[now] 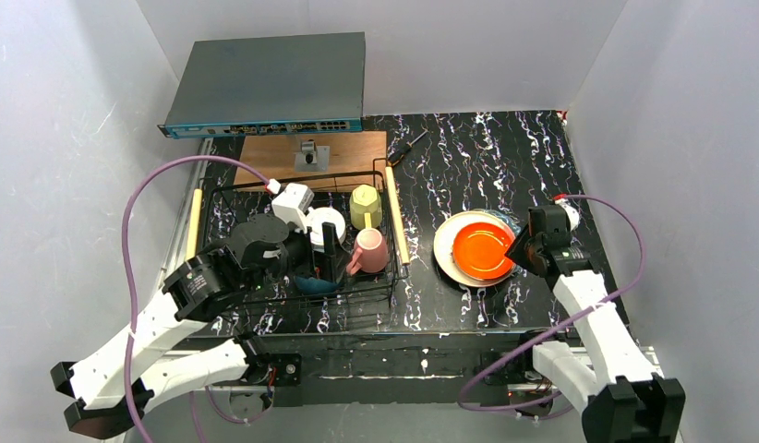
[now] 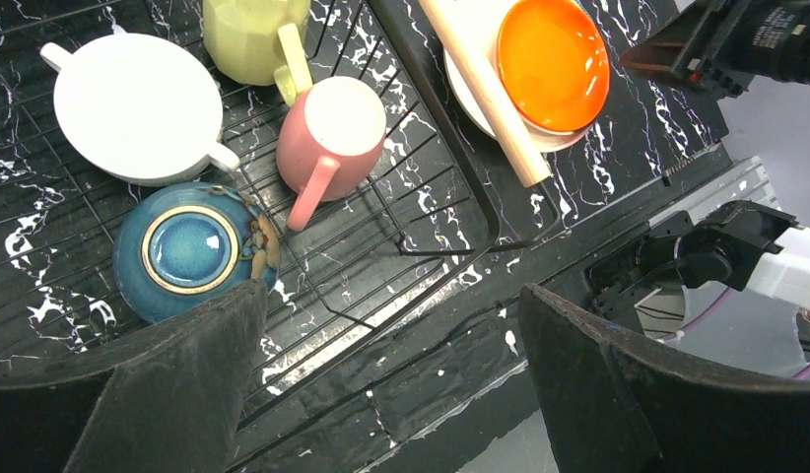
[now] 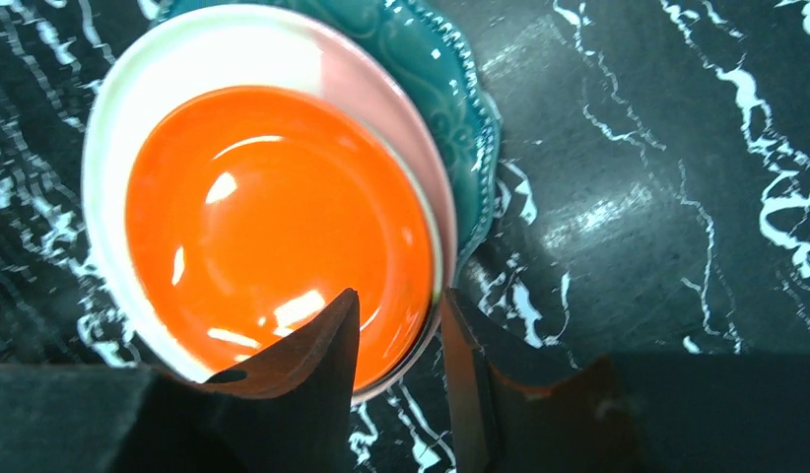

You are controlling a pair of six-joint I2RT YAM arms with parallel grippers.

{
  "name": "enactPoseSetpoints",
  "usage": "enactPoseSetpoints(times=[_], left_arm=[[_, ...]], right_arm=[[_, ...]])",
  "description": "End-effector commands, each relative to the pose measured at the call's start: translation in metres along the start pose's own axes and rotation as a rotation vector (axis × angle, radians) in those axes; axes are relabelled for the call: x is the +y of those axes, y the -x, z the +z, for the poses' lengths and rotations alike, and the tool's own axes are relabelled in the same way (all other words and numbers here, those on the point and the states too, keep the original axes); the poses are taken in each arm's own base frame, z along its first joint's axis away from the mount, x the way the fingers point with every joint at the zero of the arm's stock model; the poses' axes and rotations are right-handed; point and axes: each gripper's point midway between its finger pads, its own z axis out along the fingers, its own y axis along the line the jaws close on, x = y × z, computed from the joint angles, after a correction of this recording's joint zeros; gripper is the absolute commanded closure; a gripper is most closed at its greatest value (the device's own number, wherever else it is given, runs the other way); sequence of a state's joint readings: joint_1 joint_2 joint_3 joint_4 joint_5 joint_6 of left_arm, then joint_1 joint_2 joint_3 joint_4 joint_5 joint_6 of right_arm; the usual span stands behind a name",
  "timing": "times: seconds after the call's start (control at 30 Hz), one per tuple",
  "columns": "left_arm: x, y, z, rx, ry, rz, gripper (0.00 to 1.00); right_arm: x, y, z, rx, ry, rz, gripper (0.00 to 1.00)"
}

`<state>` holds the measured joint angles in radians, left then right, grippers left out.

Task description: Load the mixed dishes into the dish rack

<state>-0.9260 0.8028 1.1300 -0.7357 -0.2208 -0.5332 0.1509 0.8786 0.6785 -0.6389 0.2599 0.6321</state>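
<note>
The dish rack (image 1: 357,297) holds the white cup (image 1: 326,222), the yellow-green mug (image 1: 364,206), the pink mug (image 1: 370,250) and the blue-teal bowl (image 1: 311,281), which lies upside down (image 2: 189,249). My left gripper (image 1: 328,251) is wide open and empty (image 2: 391,296) above the rack's near edge. To the right of the rack, the orange plate (image 1: 482,250) lies on the cream plate (image 3: 243,44), which lies on the teal plate (image 3: 426,49). My right gripper (image 3: 399,301) is at the stack's right rim (image 1: 524,247), jaws narrowly apart, one finger over the orange plate and one outside the rim.
A grey network box (image 1: 270,83) stands at the back, with a flat brown wooden board (image 1: 343,148) and a black tool (image 1: 408,148) in front of it. White walls enclose the table. Purple cables loop beside both arms. The rack's wooden handle (image 1: 396,226) lies between rack and plates.
</note>
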Motion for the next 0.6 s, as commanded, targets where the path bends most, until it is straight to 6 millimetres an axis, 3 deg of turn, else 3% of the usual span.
enactPoseSetpoints(times=[0.0,0.23,0.57], left_arm=[[-0.007,0.013,-0.004,-0.010,-0.011,0.026,0.02],[-0.013,0.011,0.005,0.002,-0.029,0.017,0.02],[-0.019,0.013,0.012,0.015,-0.038,0.028,0.02]], right_arm=[[-0.002,0.011,0.015,0.002,-0.001,-0.039,0.56],[0.007,0.004,0.025,0.047,0.056,-0.036,0.56],[0.007,-0.001,0.033,0.072,0.059,-0.045,0.62]])
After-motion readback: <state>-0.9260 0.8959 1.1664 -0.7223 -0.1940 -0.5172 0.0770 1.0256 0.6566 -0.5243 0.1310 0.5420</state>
